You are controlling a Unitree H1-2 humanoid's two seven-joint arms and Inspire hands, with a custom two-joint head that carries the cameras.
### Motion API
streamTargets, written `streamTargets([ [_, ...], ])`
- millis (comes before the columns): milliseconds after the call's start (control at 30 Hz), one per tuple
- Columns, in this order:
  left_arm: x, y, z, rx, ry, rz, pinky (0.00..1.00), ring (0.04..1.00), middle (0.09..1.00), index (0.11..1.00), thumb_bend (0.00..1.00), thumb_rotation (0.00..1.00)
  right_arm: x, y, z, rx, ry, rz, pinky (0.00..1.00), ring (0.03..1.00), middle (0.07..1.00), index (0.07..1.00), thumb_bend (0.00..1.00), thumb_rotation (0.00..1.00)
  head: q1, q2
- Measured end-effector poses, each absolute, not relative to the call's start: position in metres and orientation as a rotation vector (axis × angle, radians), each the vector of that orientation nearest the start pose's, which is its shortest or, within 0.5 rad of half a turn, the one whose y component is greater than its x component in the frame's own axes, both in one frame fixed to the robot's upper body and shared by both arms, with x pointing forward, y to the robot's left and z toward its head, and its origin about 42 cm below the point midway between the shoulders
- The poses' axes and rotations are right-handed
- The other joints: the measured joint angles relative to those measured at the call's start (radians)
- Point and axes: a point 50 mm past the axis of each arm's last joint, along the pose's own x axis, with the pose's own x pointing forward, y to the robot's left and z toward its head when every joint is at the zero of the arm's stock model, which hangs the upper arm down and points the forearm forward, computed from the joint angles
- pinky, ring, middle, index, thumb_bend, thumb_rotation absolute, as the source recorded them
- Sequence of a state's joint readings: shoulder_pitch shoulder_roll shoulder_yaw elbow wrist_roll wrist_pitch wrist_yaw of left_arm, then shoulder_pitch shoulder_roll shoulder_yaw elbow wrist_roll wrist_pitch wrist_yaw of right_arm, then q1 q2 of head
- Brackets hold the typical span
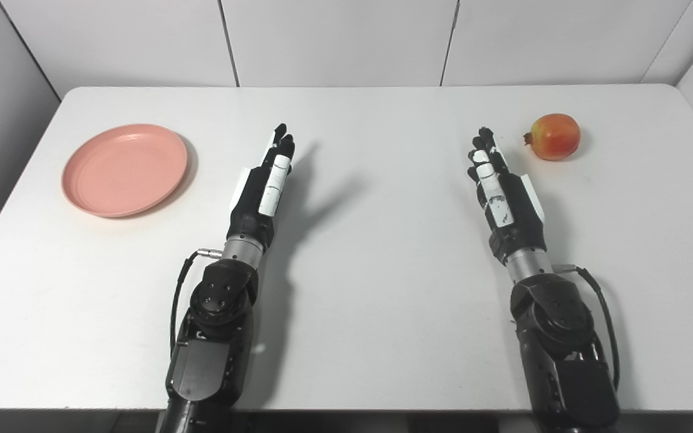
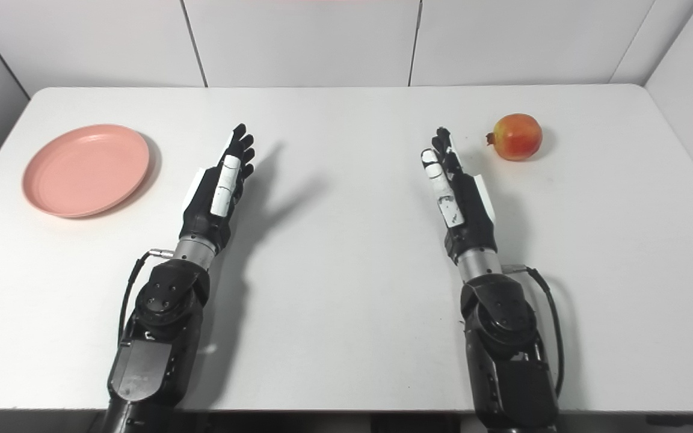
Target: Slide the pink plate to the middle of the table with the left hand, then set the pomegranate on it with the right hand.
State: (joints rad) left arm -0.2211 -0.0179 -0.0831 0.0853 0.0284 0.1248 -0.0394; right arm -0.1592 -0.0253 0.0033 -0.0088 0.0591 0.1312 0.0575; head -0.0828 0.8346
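Bench [image 1: 370, 270]: white, rounded far corners, carries everything listed; middle area bare between the two arms.
Left arm and left hand [image 1: 262, 186]: arm enters from the bottom edge, left of centre; hand raised edge-on over the bench, fingers [image 1: 280, 141] straight and slightly spread, holding nothing; well apart from the plate, which lies to its left.
Right arm and right hand [image 1: 503, 195]: arm enters from the bottom edge, right of centre; same edge-on pose, fingers extended and apart, empty; near the fruit but not touching it.
Pink plate [image 1: 124, 169]: shallow, round, empty; lying flat at the far left of the bench, not in the middle.
Pomegranate [image 1: 554, 136]: red-yellow, resting on the bench at the far right, just beyond and to the right of the right fingertips.
Step in hand: judged the very start; plate not yet slid, fruit not yet lifted.
Next move calls for: left hand to travel leftward to the plate's rim, press or hook it, and draw it rightward to centre; right hand to wait.
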Motion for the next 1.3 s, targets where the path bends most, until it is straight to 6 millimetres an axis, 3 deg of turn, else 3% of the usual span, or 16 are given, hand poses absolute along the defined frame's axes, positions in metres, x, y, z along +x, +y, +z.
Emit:
streamTargets([
  [700,0.349,0.160,0.128,0.043,-0.021,-0.175,1.00,1.000,1.000,1.000,0.79,1.00,0.334,-0.201,0.129,0.032,-0.030,0.101,1.00,1.000,1.000,1.000,0.72,0.85,-0.002,-0.017],
  [833,0.349,0.160,0.126,0.043,-0.022,-0.175,1.00,1.000,1.000,1.000,0.77,1.00,0.334,-0.201,0.129,0.034,-0.032,0.098,1.00,1.000,1.000,1.000,0.70,0.85,0.001,-0.043],
  [1133,0.349,0.159,0.121,0.041,-0.030,-0.177,1.00,1.000,1.000,1.000,0.73,1.00,0.333,-0.202,0.128,0.036,-0.056,0.095,1.00,1.000,1.000,1.000,0.73,0.83,0.005,-0.051],
  [1300,0.349,0.159,0.121,0.041,-0.031,-0.175,1.00,1.000,1.000,1.000,0.73,1.00,0.334,-0.202,0.122,0.035,-0.035,0.093,1.00,1.000,1.000,1.000,0.69,0.84,0.005,-0.068],
])
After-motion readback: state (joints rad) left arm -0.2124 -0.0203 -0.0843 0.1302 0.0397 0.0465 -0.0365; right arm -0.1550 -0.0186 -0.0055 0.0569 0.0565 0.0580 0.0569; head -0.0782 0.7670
